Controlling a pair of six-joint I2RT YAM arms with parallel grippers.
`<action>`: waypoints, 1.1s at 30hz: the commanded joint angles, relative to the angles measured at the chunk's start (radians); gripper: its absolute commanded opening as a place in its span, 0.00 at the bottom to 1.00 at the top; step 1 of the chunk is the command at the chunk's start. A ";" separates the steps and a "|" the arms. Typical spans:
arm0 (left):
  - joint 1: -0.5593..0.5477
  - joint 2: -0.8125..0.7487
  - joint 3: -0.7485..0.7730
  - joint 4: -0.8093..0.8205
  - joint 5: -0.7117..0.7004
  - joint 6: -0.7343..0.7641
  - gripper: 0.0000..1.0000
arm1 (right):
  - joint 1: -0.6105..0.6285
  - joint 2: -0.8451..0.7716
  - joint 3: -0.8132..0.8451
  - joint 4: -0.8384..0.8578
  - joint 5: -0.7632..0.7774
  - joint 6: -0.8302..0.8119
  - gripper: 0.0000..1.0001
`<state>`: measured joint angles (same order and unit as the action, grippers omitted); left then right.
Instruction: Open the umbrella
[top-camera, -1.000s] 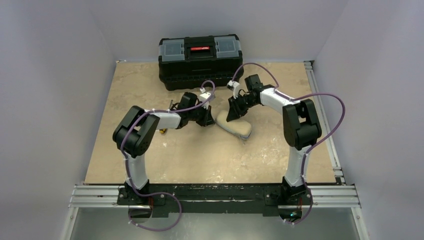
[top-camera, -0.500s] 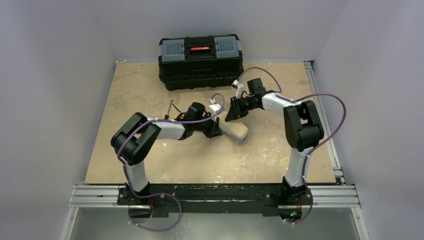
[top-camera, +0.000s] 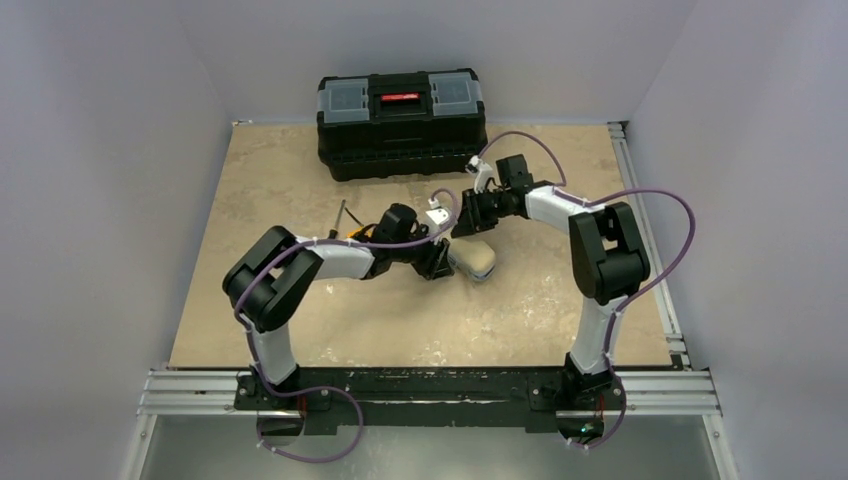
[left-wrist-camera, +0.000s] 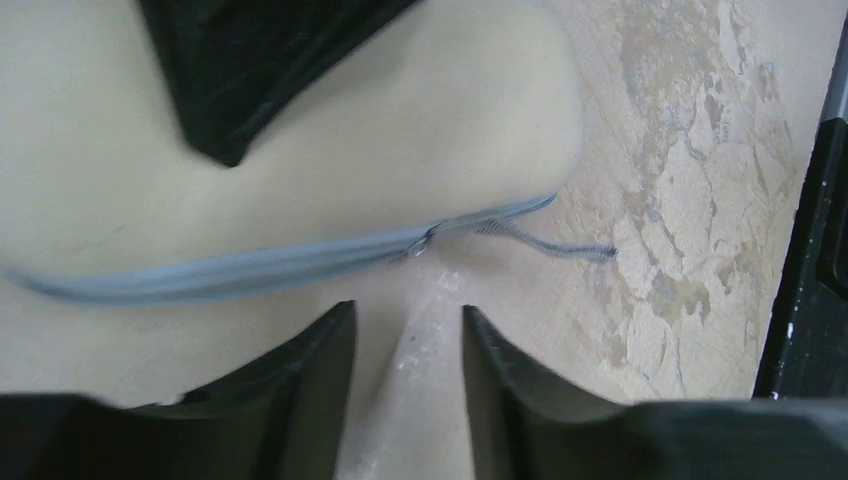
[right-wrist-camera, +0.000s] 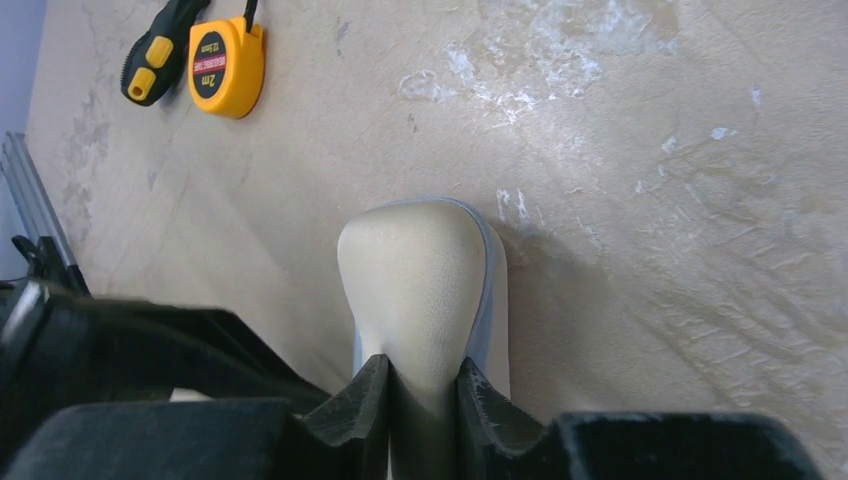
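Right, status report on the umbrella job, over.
Right gripper shut on umbrella sleeve. Left gripper at its zipper, not gripping. Not opened yet. Toolbox well behind.

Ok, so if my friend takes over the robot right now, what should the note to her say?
Left gripper: jaws a little apart, just off the umbrella sleeve near its zip; not holding anything.
Right gripper: shut on one end of the umbrella sleeve.
Where: the sleeve lies in the middle of the table, umbrella hidden inside.
Done: one end is gripped.
Left: get the umbrella out of the sleeve, then open it.
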<state>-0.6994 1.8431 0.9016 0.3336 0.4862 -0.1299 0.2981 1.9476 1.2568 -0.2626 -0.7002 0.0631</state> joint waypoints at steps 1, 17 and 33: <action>0.096 -0.114 0.011 -0.064 0.058 -0.001 0.50 | -0.011 -0.060 0.065 -0.067 0.033 -0.102 0.34; 0.238 -0.305 -0.035 -0.194 0.024 0.072 0.62 | -0.008 0.032 0.228 -0.573 -0.167 -0.380 0.46; 0.286 -0.385 -0.046 -0.244 0.050 0.014 0.61 | 0.107 -0.014 0.250 -0.482 -0.297 -0.309 0.43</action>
<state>-0.4309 1.5139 0.8669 0.0921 0.5079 -0.0906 0.3580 1.9579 1.4551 -0.7963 -0.9245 -0.2890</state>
